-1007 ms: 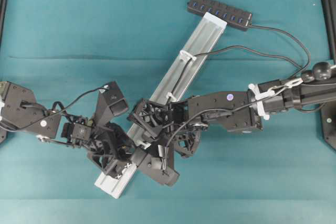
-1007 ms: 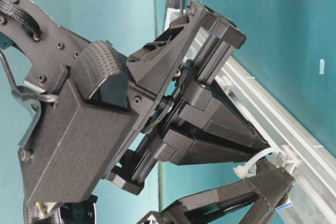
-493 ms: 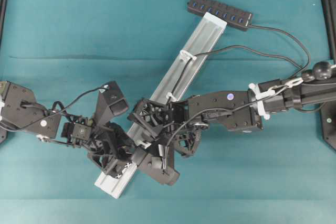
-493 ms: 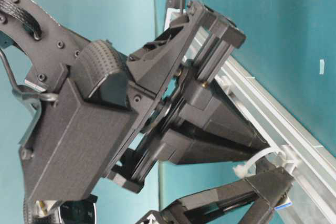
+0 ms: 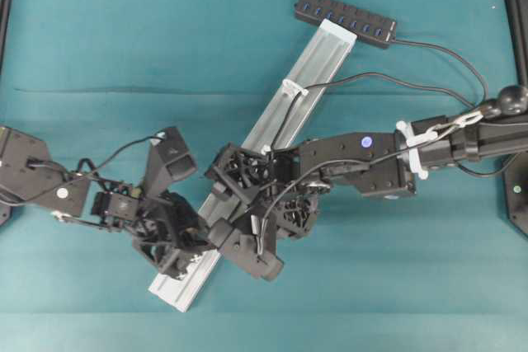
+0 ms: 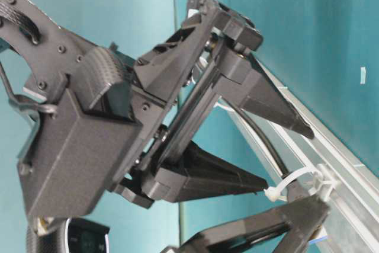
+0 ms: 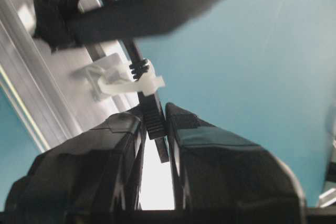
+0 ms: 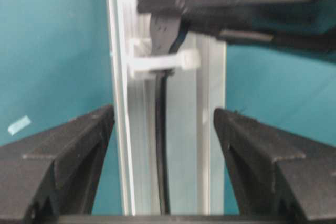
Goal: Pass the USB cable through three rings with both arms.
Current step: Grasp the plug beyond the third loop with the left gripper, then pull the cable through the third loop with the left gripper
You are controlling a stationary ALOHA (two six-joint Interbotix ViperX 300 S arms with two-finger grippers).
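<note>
The left gripper was clamped on the plug end of the USB cable, just past the white ring nearest the rail's lower end. The right gripper stood wide apart, its fingers straddling the aluminium rail and holding nothing. The cable lay along the rail groove through the ring. No legible writing was visible.
</note>
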